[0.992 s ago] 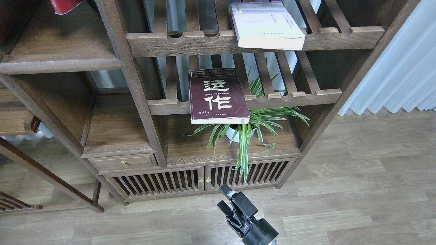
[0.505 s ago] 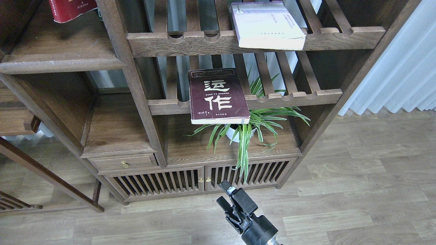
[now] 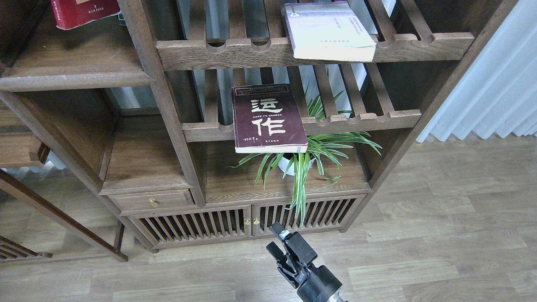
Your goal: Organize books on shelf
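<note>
The bright red book (image 3: 84, 12) is at the top left edge of the head view, over the solid dark brown plank shelf (image 3: 75, 77); its upper part is cut off, and I cannot see what holds it. The dark maroon book (image 3: 268, 119) with white characters lies on the lower slatted rack, overhanging the rail. The pale white-lavender book (image 3: 329, 31) lies on the upper slatted rack. My right gripper (image 3: 275, 241) is low at the bottom centre, in front of the cabinet doors, open and empty. My left gripper is out of view.
A potted spider plant (image 3: 312, 157) stands on the board under the maroon book, its leaves drooping over the slatted cabinet doors (image 3: 251, 220). A small drawer (image 3: 151, 201) is at lower left. White curtains (image 3: 486, 92) hang at the right, over the wooden floor.
The red book has come down further into view at the top left and straightened. My right gripper has risen slightly towards the cabinet. The other two books have not moved.
</note>
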`<state>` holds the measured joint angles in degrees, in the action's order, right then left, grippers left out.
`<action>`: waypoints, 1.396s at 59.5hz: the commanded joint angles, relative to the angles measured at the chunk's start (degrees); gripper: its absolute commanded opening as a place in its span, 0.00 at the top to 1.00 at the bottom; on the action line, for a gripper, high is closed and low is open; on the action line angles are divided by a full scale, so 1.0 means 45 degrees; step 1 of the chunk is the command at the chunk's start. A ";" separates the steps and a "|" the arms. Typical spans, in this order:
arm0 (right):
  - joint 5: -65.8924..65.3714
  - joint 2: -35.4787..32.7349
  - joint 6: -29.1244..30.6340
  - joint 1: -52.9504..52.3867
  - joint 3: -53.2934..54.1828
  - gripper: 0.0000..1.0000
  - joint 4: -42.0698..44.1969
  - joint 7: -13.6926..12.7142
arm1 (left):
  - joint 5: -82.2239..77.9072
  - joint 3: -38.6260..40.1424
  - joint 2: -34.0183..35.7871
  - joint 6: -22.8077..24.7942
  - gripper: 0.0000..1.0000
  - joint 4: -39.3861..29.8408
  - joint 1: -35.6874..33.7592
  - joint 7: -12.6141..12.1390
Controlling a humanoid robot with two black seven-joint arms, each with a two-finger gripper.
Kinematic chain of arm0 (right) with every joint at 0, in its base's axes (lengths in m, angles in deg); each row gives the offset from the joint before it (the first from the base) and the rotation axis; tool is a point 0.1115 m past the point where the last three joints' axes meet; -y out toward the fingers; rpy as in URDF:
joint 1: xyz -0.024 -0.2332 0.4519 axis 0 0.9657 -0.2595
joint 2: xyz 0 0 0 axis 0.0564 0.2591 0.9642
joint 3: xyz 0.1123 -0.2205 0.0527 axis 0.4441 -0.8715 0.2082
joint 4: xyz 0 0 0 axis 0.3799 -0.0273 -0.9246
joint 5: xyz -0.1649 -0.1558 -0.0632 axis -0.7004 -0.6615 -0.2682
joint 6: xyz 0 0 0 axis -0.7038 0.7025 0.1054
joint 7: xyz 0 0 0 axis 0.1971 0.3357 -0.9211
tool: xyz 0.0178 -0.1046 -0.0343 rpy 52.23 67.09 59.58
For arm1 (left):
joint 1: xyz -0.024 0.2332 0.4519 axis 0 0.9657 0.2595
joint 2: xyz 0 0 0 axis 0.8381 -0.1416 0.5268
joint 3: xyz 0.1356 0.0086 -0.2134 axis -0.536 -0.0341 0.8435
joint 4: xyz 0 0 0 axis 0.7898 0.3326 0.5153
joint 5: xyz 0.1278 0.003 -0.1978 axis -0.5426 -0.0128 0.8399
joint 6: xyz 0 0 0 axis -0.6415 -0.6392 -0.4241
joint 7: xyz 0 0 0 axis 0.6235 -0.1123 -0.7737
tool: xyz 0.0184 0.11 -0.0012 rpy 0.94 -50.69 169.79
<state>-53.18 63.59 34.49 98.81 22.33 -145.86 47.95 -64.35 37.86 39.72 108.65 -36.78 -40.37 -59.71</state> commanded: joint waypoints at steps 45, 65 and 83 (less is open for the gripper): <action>0.0079 0.0000 0.0001 -0.0253 0.0401 0.01 0.0044 -0.0001 | 0.3497 0.1608 0.3340 0.0000 0.30 -0.6186 0.4558 -0.0152; 0.0020 0.0000 0.0001 -0.0722 0.1065 0.01 0.0024 -0.0001 | 0.4629 0.4812 0.3243 0.0000 0.22 -0.9156 0.9696 -0.0191; -0.0546 0.0000 0.0001 -0.2342 0.1280 0.01 -0.0151 -0.0001 | 0.5899 0.5105 0.1251 0.0000 0.19 -0.9156 1.2098 -0.0191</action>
<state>-54.37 63.59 34.49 90.27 27.84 -146.43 47.94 -39.26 60.63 48.59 108.64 -77.96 10.77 -60.54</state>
